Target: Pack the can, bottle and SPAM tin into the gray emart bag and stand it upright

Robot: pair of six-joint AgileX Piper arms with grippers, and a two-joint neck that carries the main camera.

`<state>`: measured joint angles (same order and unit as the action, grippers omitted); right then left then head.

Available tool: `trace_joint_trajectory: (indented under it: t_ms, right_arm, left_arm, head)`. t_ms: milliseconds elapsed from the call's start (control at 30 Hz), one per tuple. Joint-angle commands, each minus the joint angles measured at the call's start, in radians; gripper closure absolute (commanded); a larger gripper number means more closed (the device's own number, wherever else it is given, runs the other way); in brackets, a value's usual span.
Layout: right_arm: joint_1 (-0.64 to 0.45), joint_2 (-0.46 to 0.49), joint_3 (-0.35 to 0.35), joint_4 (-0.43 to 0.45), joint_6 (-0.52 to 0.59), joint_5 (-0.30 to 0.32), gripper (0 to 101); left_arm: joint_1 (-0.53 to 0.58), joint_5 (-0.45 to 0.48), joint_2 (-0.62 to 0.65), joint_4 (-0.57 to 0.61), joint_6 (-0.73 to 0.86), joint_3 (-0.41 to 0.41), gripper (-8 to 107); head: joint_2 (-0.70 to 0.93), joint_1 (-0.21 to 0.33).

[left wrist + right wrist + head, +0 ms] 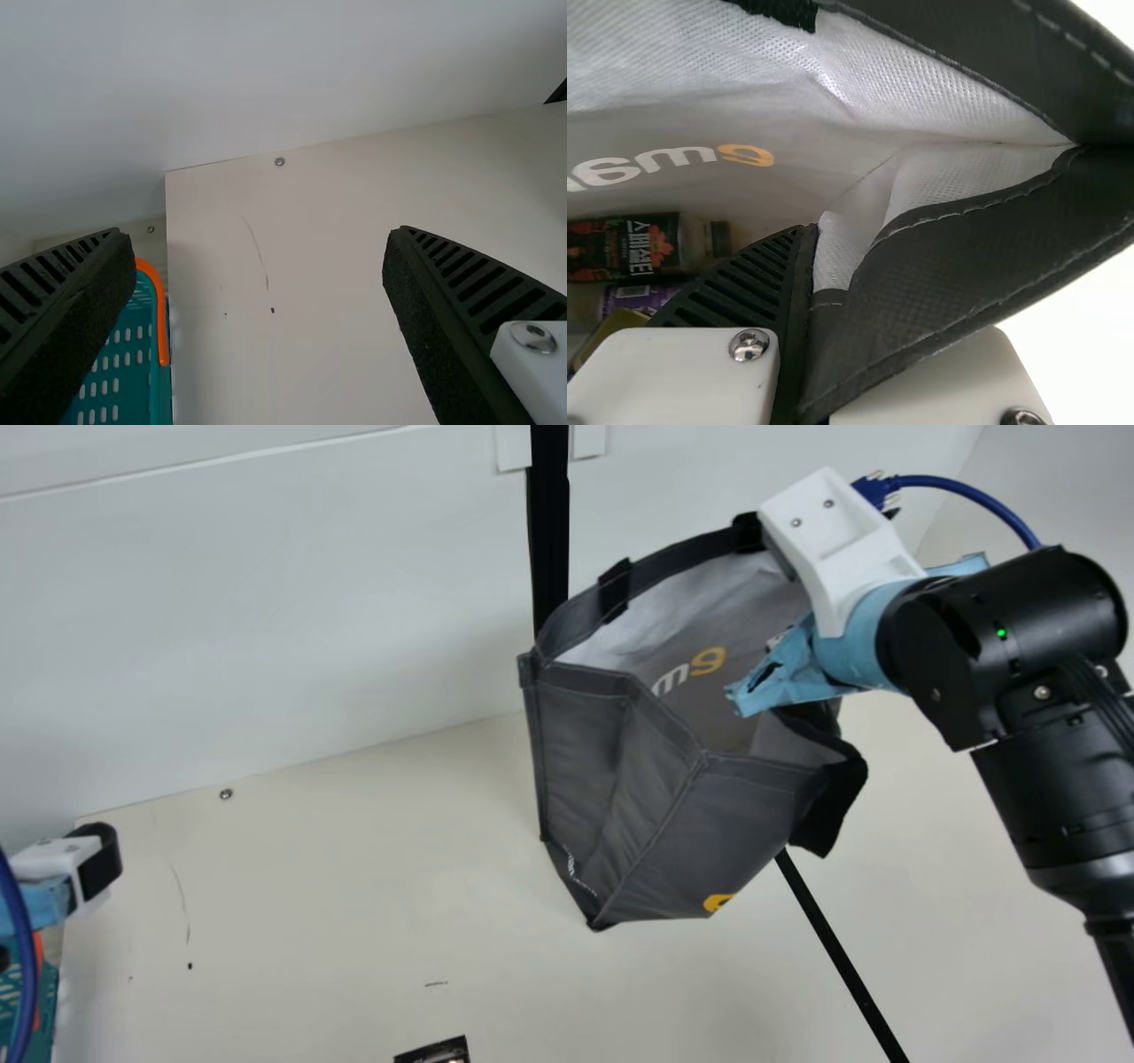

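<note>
Right arm [1045,638]: angled inward | end effector [819,536]: pinching edge of bag [673,806] (tilted)

I see the left claw [96,864] with its two ribbed black fingers [474,288] well apart, at lower left and lower right of the frame. A teal slotted basket [159,398] with an orange strip [161,310] shows partly behind the left one. The cream tabletop [328,239], scratched near mid-frame, meets a pale wall [310,71] above.
</note>
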<state>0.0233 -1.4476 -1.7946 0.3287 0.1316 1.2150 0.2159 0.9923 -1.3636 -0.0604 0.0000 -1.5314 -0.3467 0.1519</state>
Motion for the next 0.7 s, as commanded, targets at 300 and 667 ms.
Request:
trace_joint_trajectory:
  t_ms: [300, 667]
  right_arm:
    - [-0.147, 0.008, 0.01, -0.004, 0.024, -0.008, 101]
    - [-0.314, 0.003, 0.001, -0.055, 0.076, -0.018, 101]
  left_arm:
    - [0.0, 0.0, 0.0, 0.0, 0.0, 0.0, 9]
    - [0.0, 0.0, 0.0, 0.0, 0.0, 0.0, 9]
  head:
    - [-0.002, 0.023]
    - [-0.002, 0.023]
